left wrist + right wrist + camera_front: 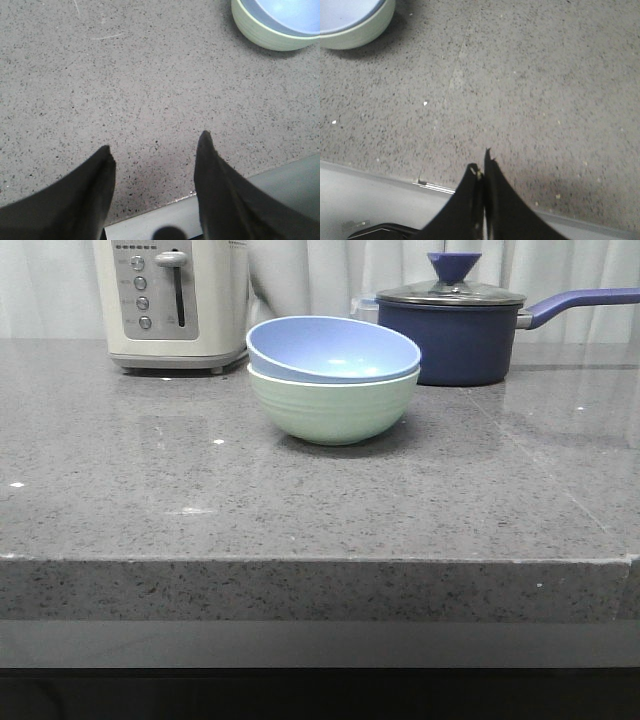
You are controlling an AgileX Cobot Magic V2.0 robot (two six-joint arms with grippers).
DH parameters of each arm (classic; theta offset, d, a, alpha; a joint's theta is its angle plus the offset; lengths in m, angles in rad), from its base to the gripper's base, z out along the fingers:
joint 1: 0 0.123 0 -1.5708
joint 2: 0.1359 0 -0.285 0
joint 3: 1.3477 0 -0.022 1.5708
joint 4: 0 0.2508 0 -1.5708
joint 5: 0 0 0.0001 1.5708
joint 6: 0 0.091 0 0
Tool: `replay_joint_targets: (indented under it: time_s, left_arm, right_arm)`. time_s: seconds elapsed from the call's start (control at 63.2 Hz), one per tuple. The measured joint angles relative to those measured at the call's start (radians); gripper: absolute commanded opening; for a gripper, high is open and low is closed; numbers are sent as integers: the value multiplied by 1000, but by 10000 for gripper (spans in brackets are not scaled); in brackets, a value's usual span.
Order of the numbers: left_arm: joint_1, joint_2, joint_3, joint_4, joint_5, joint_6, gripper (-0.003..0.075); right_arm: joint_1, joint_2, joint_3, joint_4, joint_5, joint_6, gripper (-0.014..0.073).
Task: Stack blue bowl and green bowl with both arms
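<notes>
- Front view: the blue bowl (333,349) sits nested inside the green bowl (332,405) at mid-counter, ahead of a toaster (172,302) and a navy lidded saucepan (455,328); neither arm appears here.
- The stacking looks complete; what remains, by my reading, is only for both arms to rest clear of the pair.
- The left gripper (156,145) hangs over the near edge of the grey stone countertop (150,90), fingers spread wide with nothing between them, the bowls well away.
- The right gripper (481,165) hovers over the same edge, its fingers pressed together and empty, the stack well apart from it.
</notes>
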Motion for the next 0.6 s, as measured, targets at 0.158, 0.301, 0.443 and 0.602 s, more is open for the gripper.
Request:
replay_joint_targets:
  time_s: [0.158, 0.301, 0.443, 0.602]
  left_arm:
    - [0, 0, 0, 0, -6, 2, 365]
    - [0, 0, 0, 0, -6, 2, 360]
    - [0, 0, 0, 0, -8, 2, 229]
    - [0, 0, 0, 0, -8, 2, 17]
  right_arm:
    - [0, -120, 40, 0, 15, 11, -54]
    - [0, -169, 51, 0, 26, 11, -54]
    - [0, -175, 51, 0, 27, 11, -54]
    - [0, -175, 52, 0, 28, 11, -54]
